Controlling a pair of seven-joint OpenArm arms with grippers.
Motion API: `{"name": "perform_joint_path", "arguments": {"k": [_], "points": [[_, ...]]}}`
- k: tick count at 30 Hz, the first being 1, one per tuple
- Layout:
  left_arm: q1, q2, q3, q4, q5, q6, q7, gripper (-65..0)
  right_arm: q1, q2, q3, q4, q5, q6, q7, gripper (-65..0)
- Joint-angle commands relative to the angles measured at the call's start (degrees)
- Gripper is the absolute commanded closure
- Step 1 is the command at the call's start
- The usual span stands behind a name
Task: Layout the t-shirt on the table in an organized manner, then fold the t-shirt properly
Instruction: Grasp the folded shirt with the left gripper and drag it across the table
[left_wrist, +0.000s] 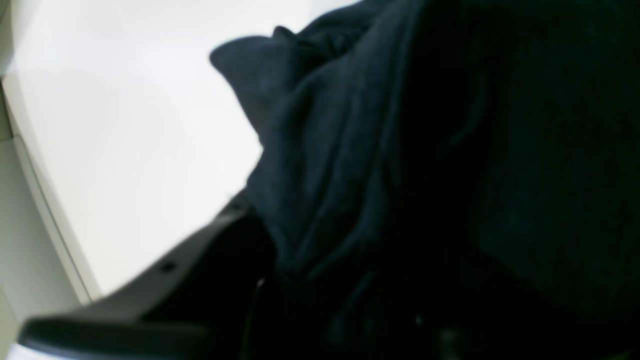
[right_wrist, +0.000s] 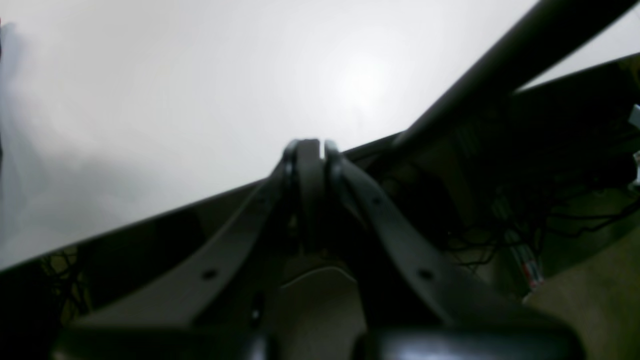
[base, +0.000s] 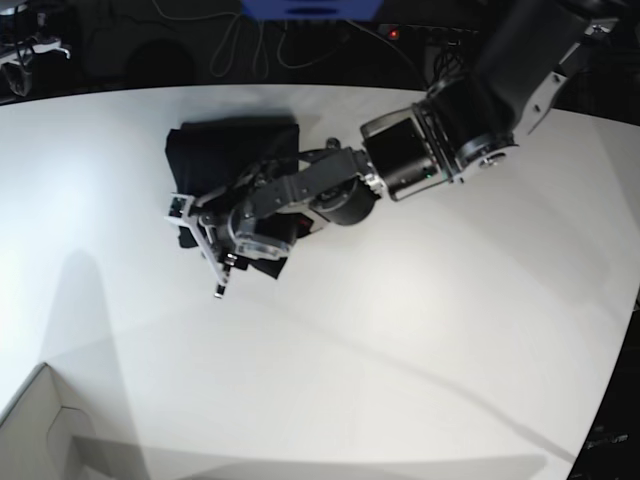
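Black t-shirt (base: 232, 150) lying as a compact, squarish bundle on the far-left part of the white table (base: 420, 330), well inside the curved edge and far from tidy, judging by the bunched folds up close in the left wrist view. Left gripper (base: 203, 243) reaching across from the right of the base view, parked at the bundle's near edge, angled and held still clear of the tabletop. Fabric draped right over the claw there, hiding the gap: jaws slightly open, but impossible to say whether any cloth is actually pinched. Placement suggests a bid for a hem or corner, the sensible handle for dragging the shirt open before any folding. Right gripper (right_wrist: 310, 150) only partly visible at the far-left top corner of the base view; in its own camera, tips pressed together on nothing, hanging off beyond the table edge, presumably kept clear of the working arm
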Motion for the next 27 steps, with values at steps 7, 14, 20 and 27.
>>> {"name": "perform_joint_path", "arguments": {"k": [7, 14, 20, 27], "points": [[-1.24, 0.45, -2.57, 1.18, 0.34, 0.47, 0.37, -41.5, -0.65, 0.64, 0.42, 0.95, 0.67, 0.03, 1.41, 0.0], [-1.50, 0.45, -13.83, 3.56, 0.43, 0.03, 0.02, -46.9, -0.73, 0.64, 0.42, 0.95, 0.67, 0.82, 1.41, 0.0], [-1.59, 0.45, -16.73, 5.14, 0.43, -0.06, 0.02, -47.0, -0.73, 0.64, 0.50, 0.95, 0.67, 5.52, 1.41, 0.0], [-1.50, 0.45, -16.90, 5.49, 0.34, 0.03, -0.07, -47.0, -0.73, 0.64, 0.59, 0.95, 0.58, 5.52, 1.41, 0.0]]}}
